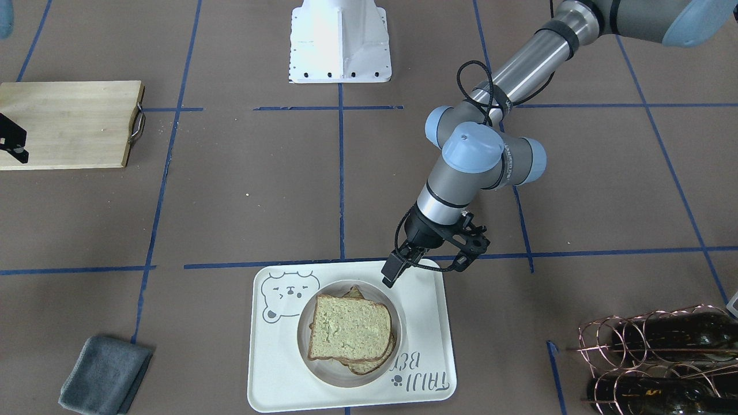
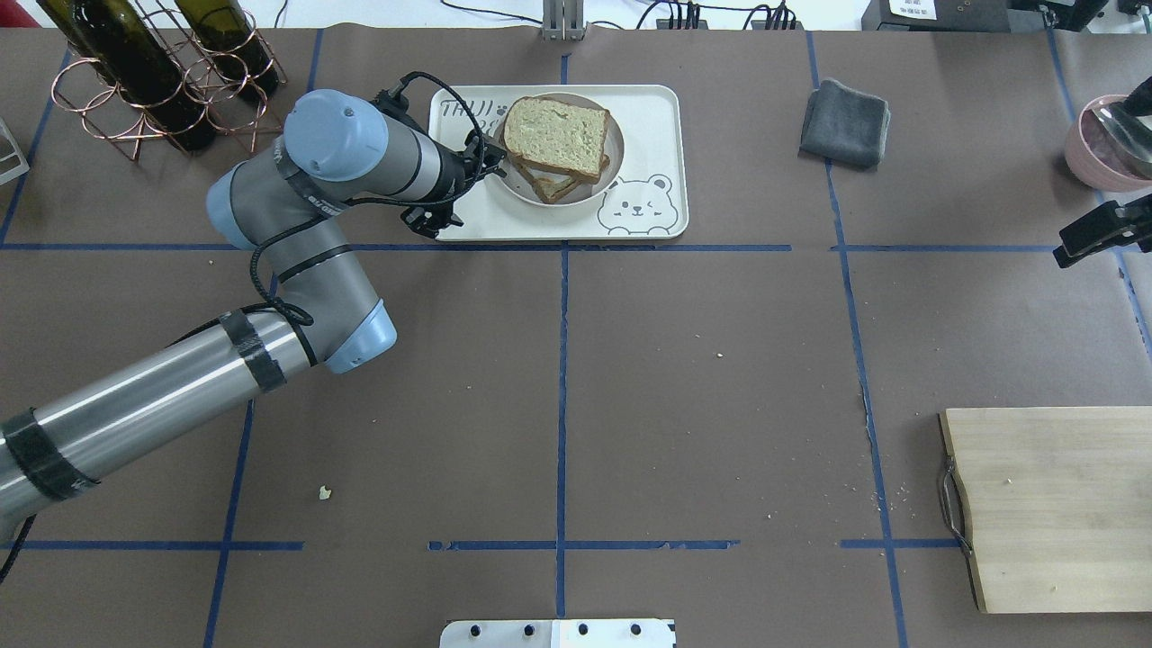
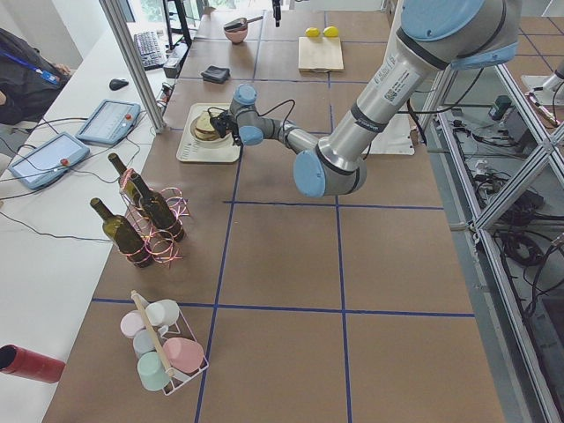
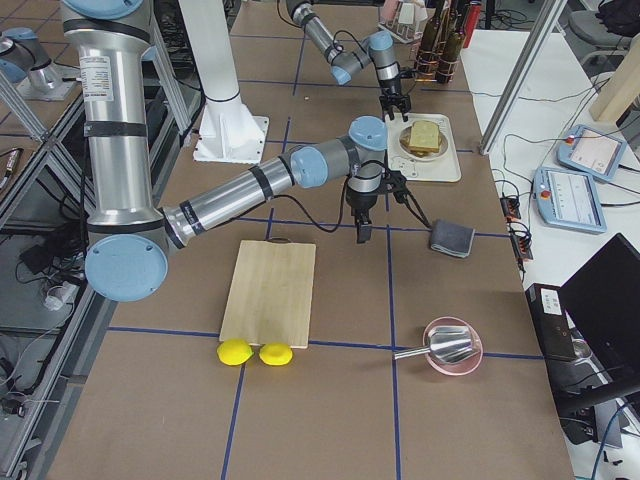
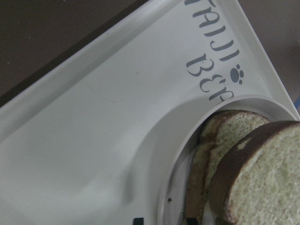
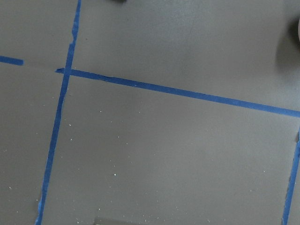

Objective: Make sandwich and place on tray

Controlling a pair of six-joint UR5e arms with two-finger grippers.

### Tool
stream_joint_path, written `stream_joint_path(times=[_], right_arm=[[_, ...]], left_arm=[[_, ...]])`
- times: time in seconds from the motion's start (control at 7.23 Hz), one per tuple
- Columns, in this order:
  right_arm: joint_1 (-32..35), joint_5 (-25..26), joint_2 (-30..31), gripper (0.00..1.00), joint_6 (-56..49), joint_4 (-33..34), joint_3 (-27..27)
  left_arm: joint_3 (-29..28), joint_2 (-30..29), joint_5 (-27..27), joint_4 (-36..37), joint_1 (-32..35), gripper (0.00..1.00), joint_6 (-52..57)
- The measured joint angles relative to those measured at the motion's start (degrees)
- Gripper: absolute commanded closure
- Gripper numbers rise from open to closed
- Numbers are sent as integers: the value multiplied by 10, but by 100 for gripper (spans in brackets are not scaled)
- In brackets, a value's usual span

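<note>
Sandwich [image 1: 349,329]: stacked in two slices on plate [image 1: 331,376], inside tray [image 1: 429,323]; no egg visible between slices. Looks all but finished, judging by that, with only backing off seemingly left.

Left gripper [image 1: 393,273]: hangs at plate's rim and appears to straddle it in wrist view; opening, not clamped on rim.

Right gripper [image 2: 1100,230]: well apart from tray; cannot tell whether parted or closed.

Writing on tray: reads "TAIJI BE" beside paw print [image 5: 237,75], remainder hidden by plate. Bear face [image 1: 288,294] drawn at opposite corner. Nothing else legible.
</note>
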State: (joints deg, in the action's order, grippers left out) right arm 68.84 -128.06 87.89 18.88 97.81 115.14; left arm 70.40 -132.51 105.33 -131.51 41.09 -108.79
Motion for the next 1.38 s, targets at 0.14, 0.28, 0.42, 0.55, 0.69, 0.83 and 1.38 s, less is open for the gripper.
stream_joint_path(times=[0.14,0.28,0.42,0.55,0.69,0.83,1.38], right_arm=[[4,1,4,0,-1,0,0],[10,3,10,0,-4,0,-1],[19,5,18,0,-16,0,-4],[35,5,28,0,-37,-1,-12],[59,3,37,0,-73,-1,-28],[89,-2,46,0,-123,-2,-51],[203,-69,59,0,-290,-4,-147]], left_arm=[[55,31,3,35,2,0,34],[124,70,15,75,6,0,74],[194,109,29,120,13,0,117],[257,147,37,159,20,0,166],[310,186,41,187,25,0,218],[352,220,43,216,34,0,278],[409,328,126,308,174,0,618]])
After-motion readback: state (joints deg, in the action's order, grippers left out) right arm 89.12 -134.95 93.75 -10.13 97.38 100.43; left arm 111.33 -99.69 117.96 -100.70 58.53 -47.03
